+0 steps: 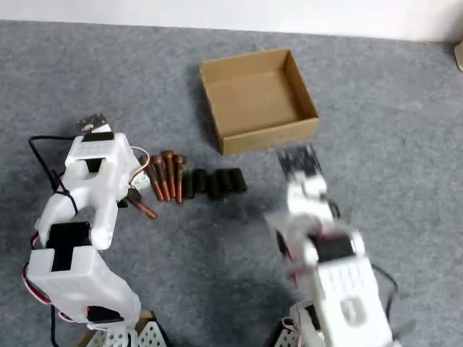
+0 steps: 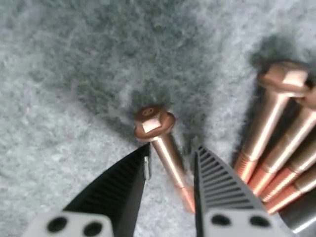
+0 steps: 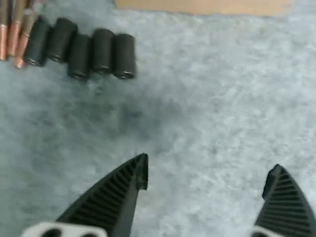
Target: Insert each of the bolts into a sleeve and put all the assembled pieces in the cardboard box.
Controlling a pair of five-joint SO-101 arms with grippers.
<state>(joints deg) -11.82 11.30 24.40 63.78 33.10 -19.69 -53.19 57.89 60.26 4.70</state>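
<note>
- Copper-coloured, a lone bolt [image 2: 157,129] lies on the grey carpet [image 1: 217,275] at the left end of the parts, a little apart from the rest. The left gripper [image 2: 170,159] straddles its shank, one jaw on each side. As far as I can make out, the jaws are apart and not clamped on it.
- Just right of it, the other bolts [image 1: 166,176] lie side by side with their heads away from the arms. None is in a sleeve.
- Next comes a row of black sleeves [image 1: 215,183], just beside those bolts. All appear empty.
- Beyond them and to the right, the cardboard box [image 1: 269,134] stands open with nothing inside.
- Farthest right, the right gripper [image 3: 208,170] hangs over bare carpet, jaws wide apart and holding nothing.
- By my reading the task has barely begun: no bolt is inserted and no piece is boxed. The first pick-up looks to be the step in hand.
</note>
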